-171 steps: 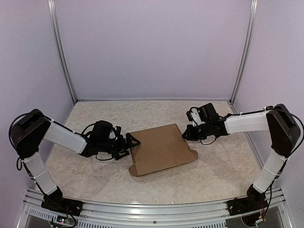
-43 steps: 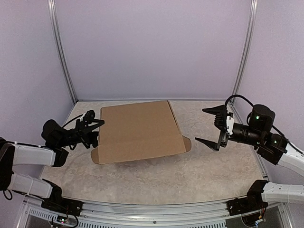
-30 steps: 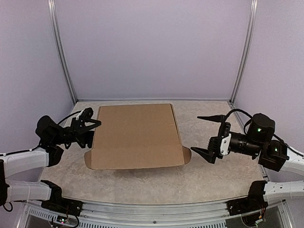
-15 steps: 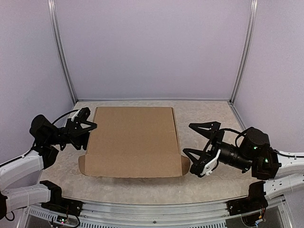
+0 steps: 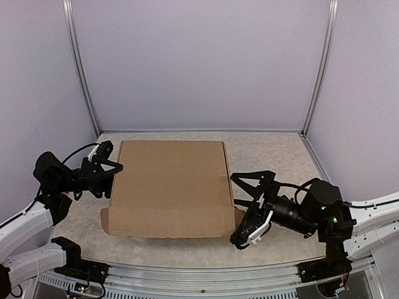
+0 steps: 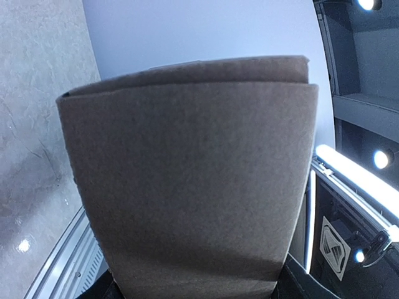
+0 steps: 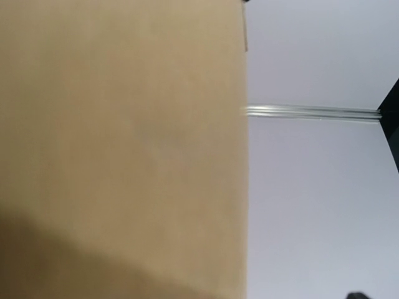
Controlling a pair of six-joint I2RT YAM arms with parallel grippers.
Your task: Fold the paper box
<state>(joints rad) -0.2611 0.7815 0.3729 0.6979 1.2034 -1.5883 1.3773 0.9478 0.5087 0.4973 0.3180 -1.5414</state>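
Observation:
The paper box (image 5: 168, 184) is a flat brown cardboard sheet held up off the table, with small rounded flaps at its near corners. My left gripper (image 5: 107, 169) is shut on its left edge. In the left wrist view the cardboard (image 6: 187, 180) fills the space between the jaws and hides the fingers. My right gripper (image 5: 242, 208) stands wide open at the box's near right corner, both fingers beyond the flap there, apart from it. In the right wrist view the box (image 7: 124, 149) covers the left half.
The marbled table (image 5: 274, 156) is enclosed by lilac walls. Metal posts (image 5: 80, 75) stand at the back corners. An aluminium rail (image 5: 199, 274) runs along the near edge between the arm bases.
The left gripper has drawn the box to the left and up. The right gripper, now open, has swung down and left to the box's near right corner.

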